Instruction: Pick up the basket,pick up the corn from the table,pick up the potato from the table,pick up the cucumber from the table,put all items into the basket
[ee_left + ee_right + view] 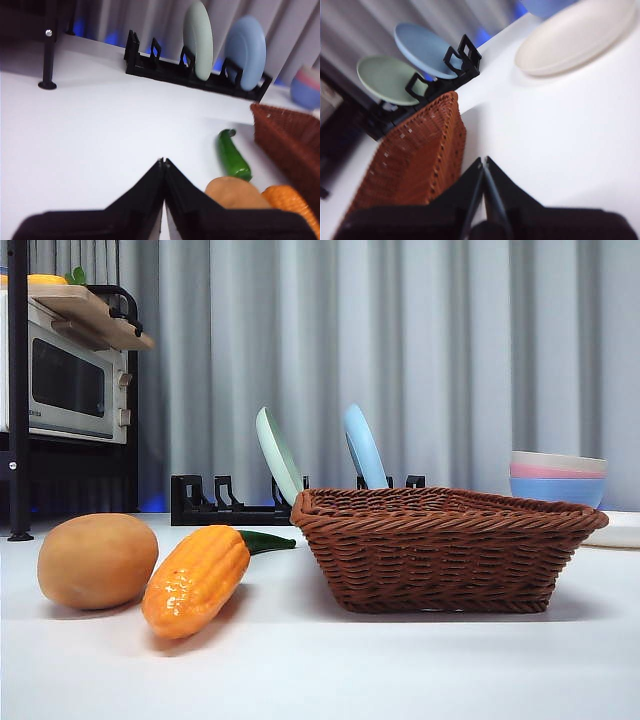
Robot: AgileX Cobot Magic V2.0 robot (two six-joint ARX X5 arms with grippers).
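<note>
Front view, lower left: potato (97, 560) touches corn (197, 580); cucumber (264, 541) lies behind the corn. Basket (445, 549) stands centre-right on the table (400, 670). Left gripper (163, 162): jaws together, holding nothing. Right gripper (483, 161): jaws together, holding nothing, beside the basket.

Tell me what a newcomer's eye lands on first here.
The big brown wicker basket dominates the table's right half. To its left lie the glossy orange corn and beside it the tan potato, the green cucumber peeking out behind the corn.
</note>
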